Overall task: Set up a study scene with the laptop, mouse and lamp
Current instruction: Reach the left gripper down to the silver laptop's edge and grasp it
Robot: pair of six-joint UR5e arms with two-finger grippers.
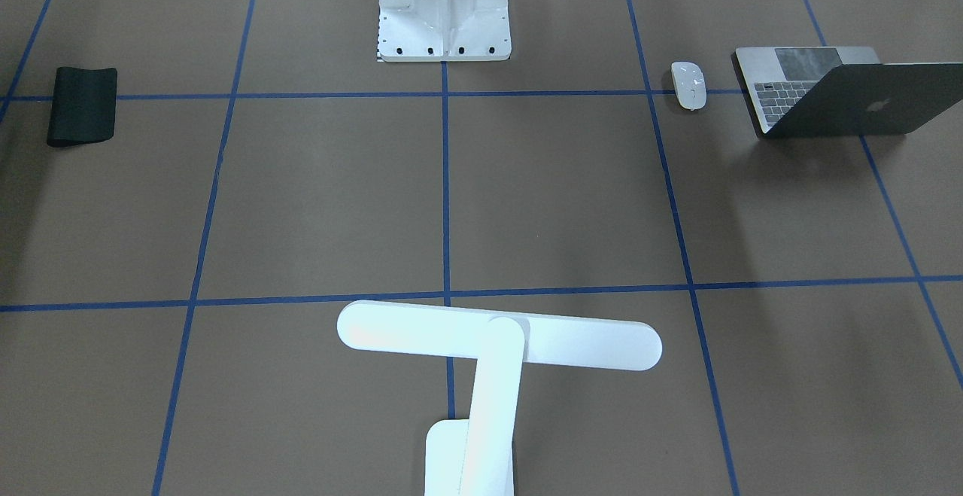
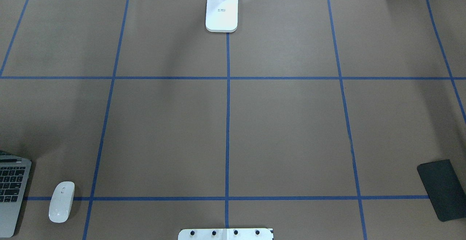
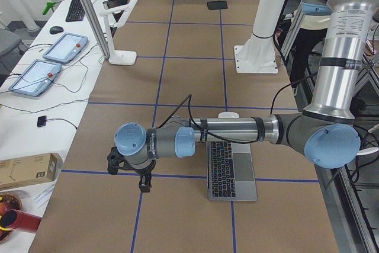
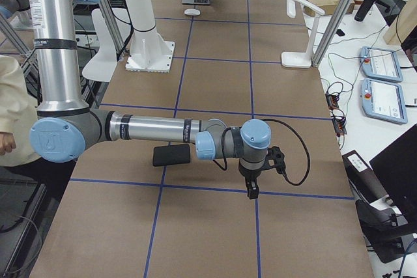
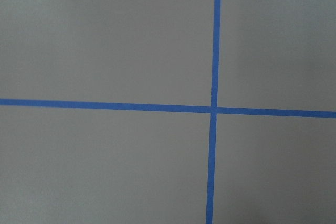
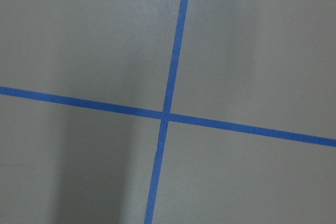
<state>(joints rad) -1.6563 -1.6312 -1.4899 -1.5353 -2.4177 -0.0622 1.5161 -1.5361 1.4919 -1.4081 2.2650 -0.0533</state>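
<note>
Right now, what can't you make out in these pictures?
- Left hand, right hand: seen only in the side views, too small to tell open or shut.
- Space-grey metal laptop: overhead view's left edge cuts it off; in the front-facing view its screen faces away.
- Glossy white T-shaped lamp: overhead view's top edge cuts off its head.
- Small white oval mouse: left view, the left arm hides most of it.

Even, diffuse overhead light; soft broad shadows on brown table (image 2: 291,123). White lamp (image 1: 496,342) head blown out, edges soft. Wrist views flat, grey, low contrast; right one shadowed lower left.
</note>
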